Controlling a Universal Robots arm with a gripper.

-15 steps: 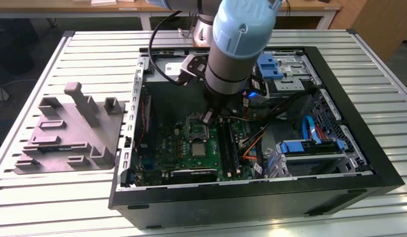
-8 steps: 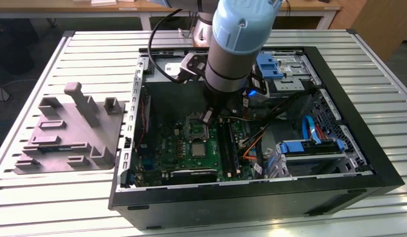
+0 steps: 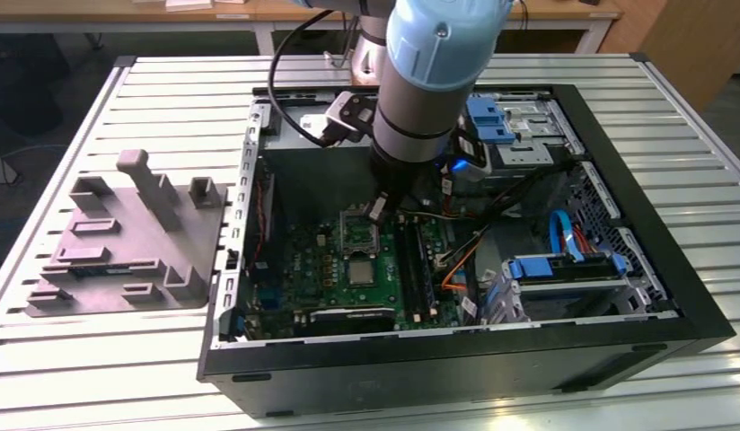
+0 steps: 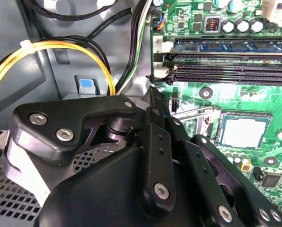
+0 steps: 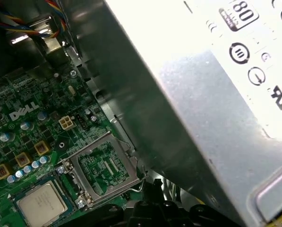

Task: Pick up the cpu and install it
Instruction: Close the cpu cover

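The black pincer [image 4: 152, 94] hangs inside the open black computer case [image 3: 657, 269] on the slatted metal desk [image 3: 166, 90], clenched shut. The small square silver-topped cpu [image 5: 40, 204] already lies in its socket on the green motherboard [image 5: 32, 123]; the hinged metal socket frame [image 5: 105, 166] stands raised beside it, so the placing appears done and the socket unclosed.

Light is even and soft in the exterior view; strong glare whitens the metal box [image 5: 216, 71] in the first wrist view.
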